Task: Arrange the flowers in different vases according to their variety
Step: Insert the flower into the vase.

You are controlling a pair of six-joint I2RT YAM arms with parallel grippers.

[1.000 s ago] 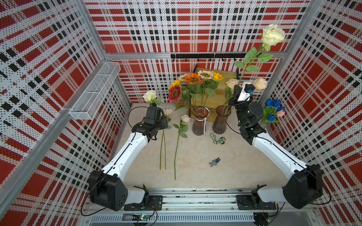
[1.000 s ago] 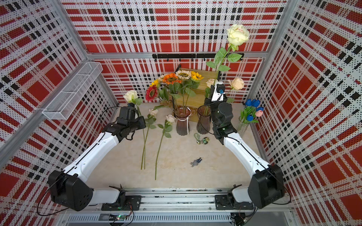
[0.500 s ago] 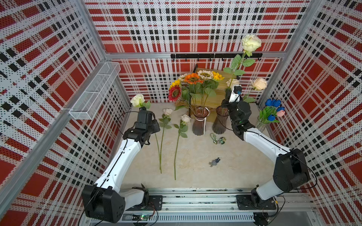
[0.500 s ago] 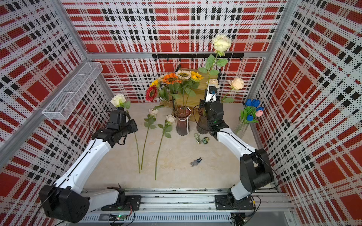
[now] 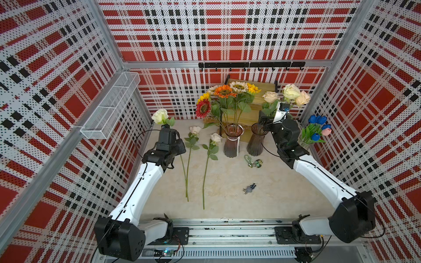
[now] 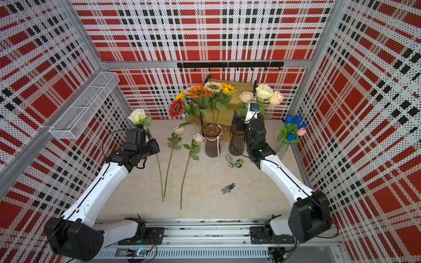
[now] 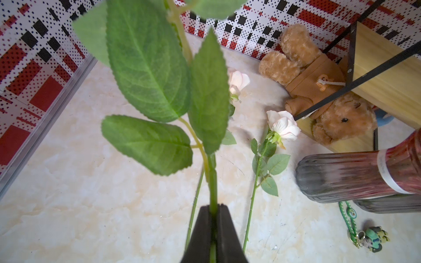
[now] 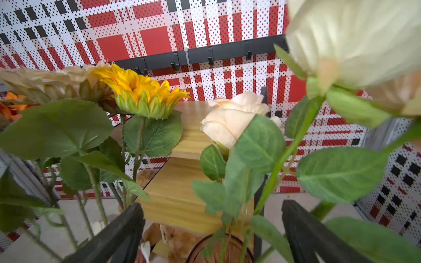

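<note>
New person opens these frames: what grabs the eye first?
The bright sunflowers bunched in the pink vase at the back centre stand out first. Next, the left gripper is shut on the stem of a cream rose, bloom up, while the right gripper stands open around the roses in the brown vase.

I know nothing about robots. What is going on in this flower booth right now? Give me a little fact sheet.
left gripper: shut on the stem of a cream rose
right gripper: open, at the brownish vase
in brownish vase: three roses
pinkish vase: sunflowers
clear vase: blue tulips, one pink
lying on table: two roses
</note>
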